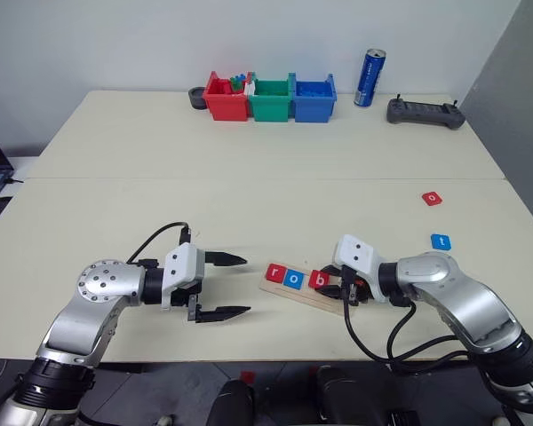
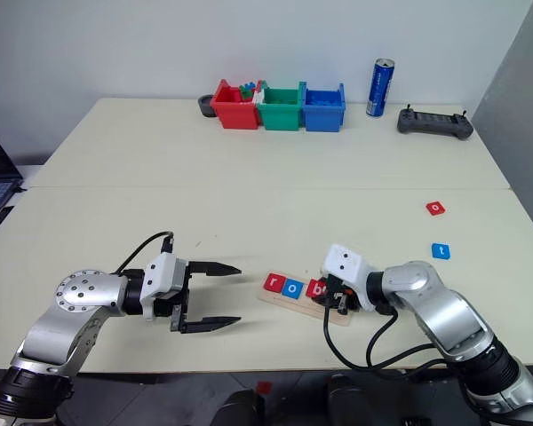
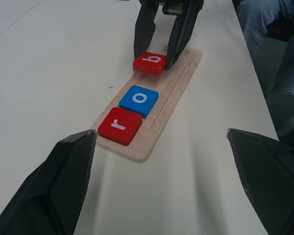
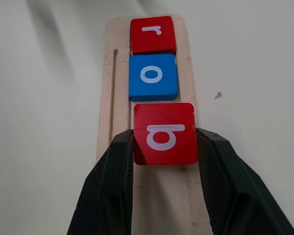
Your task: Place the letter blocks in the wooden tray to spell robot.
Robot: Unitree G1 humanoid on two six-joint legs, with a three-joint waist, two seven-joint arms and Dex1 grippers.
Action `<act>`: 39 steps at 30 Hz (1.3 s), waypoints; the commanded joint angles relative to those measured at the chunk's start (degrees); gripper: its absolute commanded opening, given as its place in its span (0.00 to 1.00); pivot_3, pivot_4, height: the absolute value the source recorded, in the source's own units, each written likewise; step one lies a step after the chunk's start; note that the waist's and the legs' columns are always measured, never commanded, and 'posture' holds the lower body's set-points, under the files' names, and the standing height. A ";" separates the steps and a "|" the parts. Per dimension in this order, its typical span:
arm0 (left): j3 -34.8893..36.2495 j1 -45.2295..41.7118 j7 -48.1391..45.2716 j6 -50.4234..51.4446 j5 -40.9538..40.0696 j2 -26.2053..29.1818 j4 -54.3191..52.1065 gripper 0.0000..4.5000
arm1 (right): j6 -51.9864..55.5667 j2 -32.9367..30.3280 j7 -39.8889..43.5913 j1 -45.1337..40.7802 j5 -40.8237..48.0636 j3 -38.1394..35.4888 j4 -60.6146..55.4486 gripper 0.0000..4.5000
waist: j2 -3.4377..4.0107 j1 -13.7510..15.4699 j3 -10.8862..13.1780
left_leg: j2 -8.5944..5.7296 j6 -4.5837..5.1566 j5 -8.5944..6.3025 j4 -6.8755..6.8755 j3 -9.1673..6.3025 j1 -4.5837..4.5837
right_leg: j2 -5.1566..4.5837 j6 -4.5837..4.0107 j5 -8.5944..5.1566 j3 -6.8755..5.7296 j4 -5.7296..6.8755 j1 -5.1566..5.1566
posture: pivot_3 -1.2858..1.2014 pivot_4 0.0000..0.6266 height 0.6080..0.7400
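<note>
Nearest, the left gripper (image 1: 234,286) hung wide open and empty just beside the wooden tray (image 3: 172,98). On it the red r (image 3: 120,126) and blue o (image 3: 139,100) lay seated — the right gripper (image 4: 164,147) pinched the red b (image 4: 164,133) behind them. Released crooked, b might ride the groove's edge or nudge o. Farther off, t (image 1: 440,240) and the second o (image 1: 432,198) waited.

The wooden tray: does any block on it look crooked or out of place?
On the wooden tray, the red r and blue o lie flat in line. The red b, between the right gripper fingers, sits slightly offset and not yet settled.
</note>
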 commanded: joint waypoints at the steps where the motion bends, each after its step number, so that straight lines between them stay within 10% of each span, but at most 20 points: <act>1: 0.71 0.42 0.05 -0.91 -0.29 0.05 -1.02 1.00 | 0.11 -0.26 0.05 -1.73 0.10 0.29 -1.83 0.32 | 0.00 -0.01 0.00 | 0.00 0.00 0.00 0.00 0.00 0.00 | 0.00 0.00 0.00 0.00 0.00 0.00 | 0.52 0.24 1.00; 23: 0.25 -0.06 0.09 -3.60 0.73 -1.09 1.22 1.00 | 0.28 0.51 -0.59 -4.04 -1.44 3.20 -0.35 0.32 | 0.00 -0.01 0.00 | 0.00 0.00 0.00 0.00 -0.01 -0.01 | 0.00 0.00 0.00 -0.02 0.00 -0.01 | 0.52 0.24 1.00; 31: -0.32 -0.52 0.69 -2.68 0.83 -1.66 0.28 1.00 | 1.36 0.88 -0.83 -4.17 -0.42 1.83 -1.36 0.99 | 0.00 -0.02 0.00 | 0.00 0.00 0.00 0.00 -0.01 0.00 | 0.00 0.00 0.00 -0.01 0.00 -0.01 | 0.52 0.24 1.00; 39: -0.40 -1.16 1.31 -1.52 0.50 -1.53 -0.61 1.00 | 2.28 -1.36 0.74 -2.25 4.30 -3.52 -6.01 0.99 | 0.00 -0.01 0.00 | 0.00 0.00 0.00 0.00 -0.02 -0.01 | 0.00 0.00 0.00 -0.01 0.00 -0.01 | 0.52 0.24 1.00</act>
